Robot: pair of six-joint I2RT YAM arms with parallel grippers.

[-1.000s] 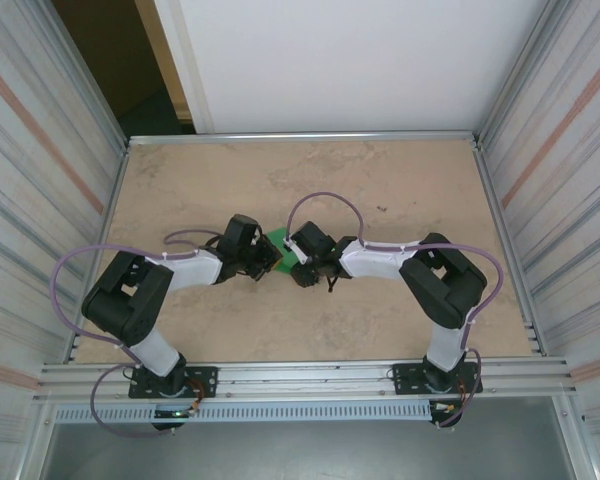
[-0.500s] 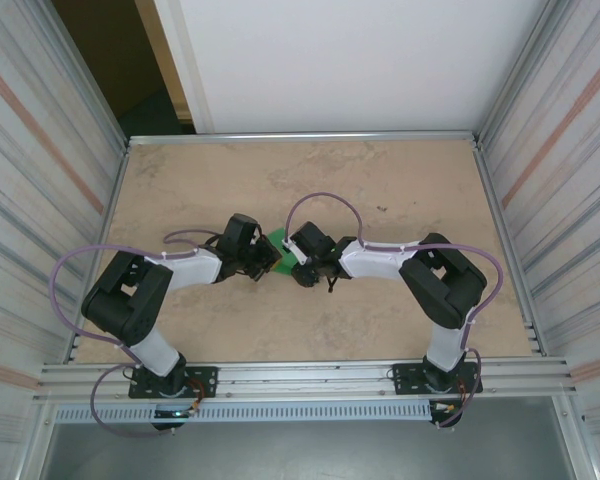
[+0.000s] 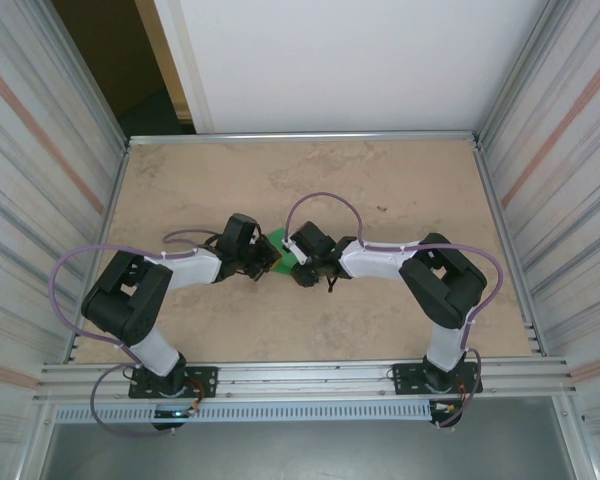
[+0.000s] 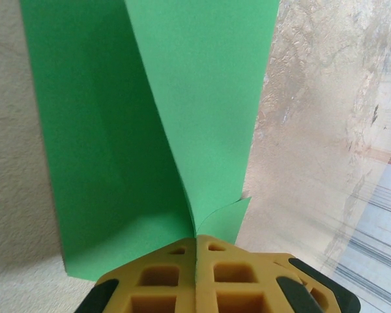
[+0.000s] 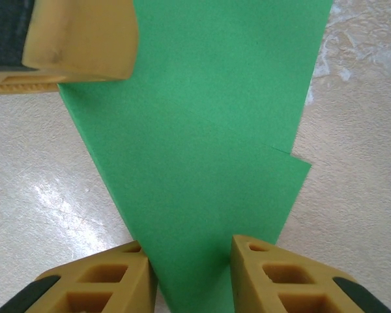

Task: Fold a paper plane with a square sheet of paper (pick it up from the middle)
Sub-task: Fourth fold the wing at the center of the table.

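Observation:
The square sheet of paper (image 4: 202, 98) is bright green and folded into layers on the table, with one flap standing up from the rest. My left gripper (image 4: 196, 244) is shut on the near end of that flap. From the right, my right gripper (image 5: 189, 261) is open, with its fingers either side of a narrow folded end of the sheet (image 5: 208, 143); the right finger (image 5: 280, 274) overlaps the paper's edge. A left finger (image 5: 78, 39) shows at the top left of the right wrist view. From above, both grippers meet at the paper (image 3: 283, 252) mid-table. A paper plane shape is partly in view.
The beige table (image 3: 380, 190) has bare room behind and beside the arms. Metal rails and ribbed walls (image 3: 540, 180) close it in on the left, right and near sides.

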